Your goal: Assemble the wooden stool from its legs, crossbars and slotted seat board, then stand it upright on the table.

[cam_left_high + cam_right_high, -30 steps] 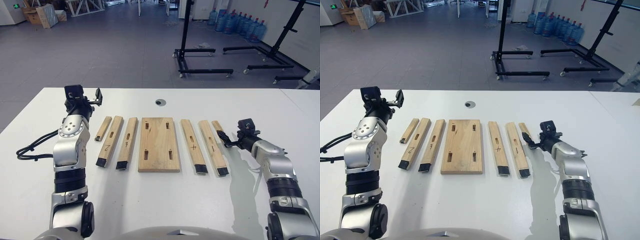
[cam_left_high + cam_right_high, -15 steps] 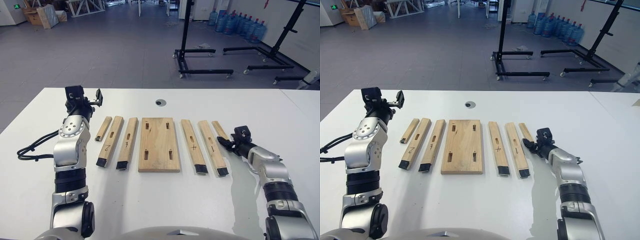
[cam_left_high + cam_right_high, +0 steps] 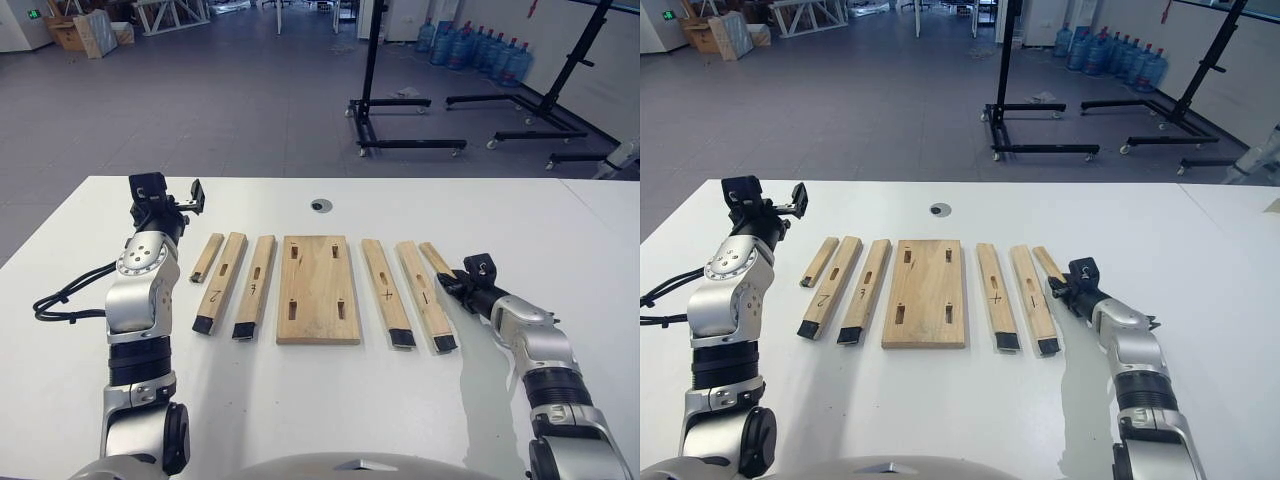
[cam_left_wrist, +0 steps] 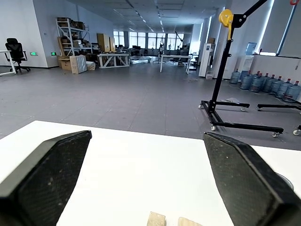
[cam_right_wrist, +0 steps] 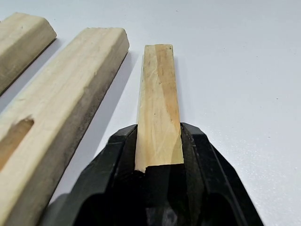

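While left gripper [image 3: 175, 196] hangs open over the left side of the table [image 3: 330, 400], right gripper [image 5: 159, 136] is clamped on the short crossbar [image 5: 157, 101], rightmost piece, seat board [image 3: 318, 288] flat mid-table

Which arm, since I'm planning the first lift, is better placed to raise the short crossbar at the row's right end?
Right: its fingers clasp the short pale wooden crossbar on both sides; the left gripper hangs open beyond the row's opposite end.

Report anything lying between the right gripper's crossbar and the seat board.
Two legs lie flat between them: one leg beside the seat board, the other leg beside the crossbar in the right gripper.
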